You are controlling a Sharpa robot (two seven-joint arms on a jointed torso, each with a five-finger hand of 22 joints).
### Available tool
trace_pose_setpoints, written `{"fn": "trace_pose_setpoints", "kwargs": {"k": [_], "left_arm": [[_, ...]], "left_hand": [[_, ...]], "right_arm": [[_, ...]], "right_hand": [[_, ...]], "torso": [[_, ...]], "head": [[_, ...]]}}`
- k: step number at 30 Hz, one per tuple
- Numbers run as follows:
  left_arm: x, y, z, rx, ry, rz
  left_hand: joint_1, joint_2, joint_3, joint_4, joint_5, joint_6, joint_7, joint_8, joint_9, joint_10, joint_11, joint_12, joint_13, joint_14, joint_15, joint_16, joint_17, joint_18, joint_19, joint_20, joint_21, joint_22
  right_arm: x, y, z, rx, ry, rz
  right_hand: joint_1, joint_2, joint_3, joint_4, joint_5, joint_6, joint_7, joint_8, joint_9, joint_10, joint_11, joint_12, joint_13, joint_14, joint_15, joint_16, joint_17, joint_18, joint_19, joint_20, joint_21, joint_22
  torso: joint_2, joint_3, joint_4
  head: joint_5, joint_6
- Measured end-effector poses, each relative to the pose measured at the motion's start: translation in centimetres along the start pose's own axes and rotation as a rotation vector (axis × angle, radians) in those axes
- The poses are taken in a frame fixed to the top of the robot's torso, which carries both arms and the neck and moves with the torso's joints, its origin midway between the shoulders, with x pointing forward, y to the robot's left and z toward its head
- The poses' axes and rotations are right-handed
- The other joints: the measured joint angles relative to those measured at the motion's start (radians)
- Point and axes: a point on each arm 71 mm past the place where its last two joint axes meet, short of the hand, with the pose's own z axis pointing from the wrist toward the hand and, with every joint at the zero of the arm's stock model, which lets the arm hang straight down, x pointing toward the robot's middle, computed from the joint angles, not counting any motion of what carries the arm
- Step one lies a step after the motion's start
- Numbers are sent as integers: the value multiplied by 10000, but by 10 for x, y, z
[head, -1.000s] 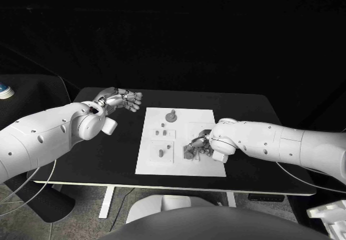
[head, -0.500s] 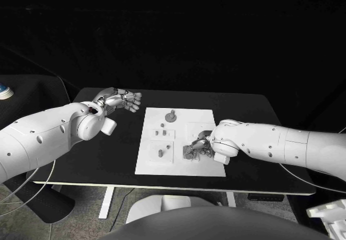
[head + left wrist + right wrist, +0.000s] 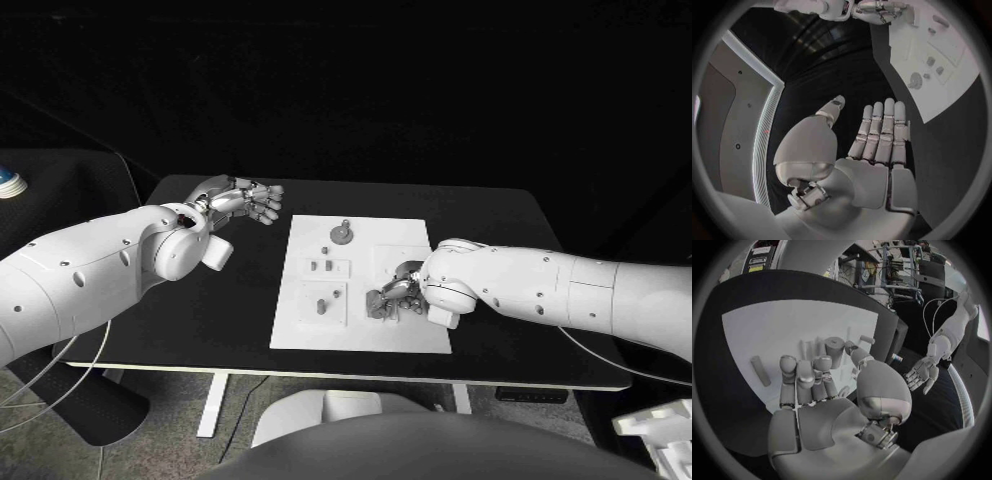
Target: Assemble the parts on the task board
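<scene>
Head view, right robot hand curled over task board parts, grasp unclear, left robot hand spread

You see a white task board on a black table, carrying small grey parts. White arms end in a silver left hand and a silver right hand; backdrop is black.
</scene>
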Motion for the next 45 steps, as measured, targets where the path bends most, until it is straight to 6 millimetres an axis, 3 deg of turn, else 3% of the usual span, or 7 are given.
{"fn": "trace_pose_setpoints", "kwargs": {"k": [7,26,35,41,45], "left_arm": [[0,0,0,-8,-1,0],[0,0,0,-26,19,-1],[0,0,0,-47,22,-1],[0,0,0,-58,25,-1],[0,0,0,-67,23,0]], "left_hand": [[0,0,0,0,0,0,0,0,0,0,0,0,0,0,0,0,0,0,0,0,0,0],[1,0,0,0,0,0,0,0,0,0,0,0,0,3,-3,0,0,0,0,0,0,0],[1,0,0,0,0,0,0,0,0,-1,0,0,0,3,-3,0,-8,-1,0,0,0,0],[1,0,0,0,0,0,0,0,0,0,0,0,0,4,-4,0,-8,-1,0,0,0,0],[1,0,0,0,0,0,0,0,0,0,0,0,0,-16,16,0,-8,-4,0,0,0,0]], "right_arm": [[-2,1,1,6,-195,33],[-1,1,3,49,-13,-60],[1,2,3,-40,103,-8],[0,2,3,-94,76,77],[-1,1,3,-106,34,129]], "right_hand": [[428,85,215,-30,-157,130,-95,85,35,69,-39,43,22,40,-42,48,0,-2,0,0,0,38],[475,27,112,173,-231,166,-128,179,82,160,-57,80,31,63,-52,96,8,-9,31,39,0,78],[-460,-552,-99,495,-188,238,18,42,130,122,-17,38,15,81,-41,96,-11,3,-1,71,0,77],[-936,-744,-193,589,-188,219,91,-10,106,122,-17,38,6,83,-39,96,-22,4,-1,70,0,76],[-947,-754,-193,589,-188,219,91,-11,106,122,-17,38,6,95,-27,95,-22,4,-1,70,0,76]], "torso": [[3,-7,2],[2,1,-5],[1,2,1],[3,2,1],[4,3,-4]], "head": [[7,0],[-4,0],[-23,0],[-24,0],[-23,0]]}}
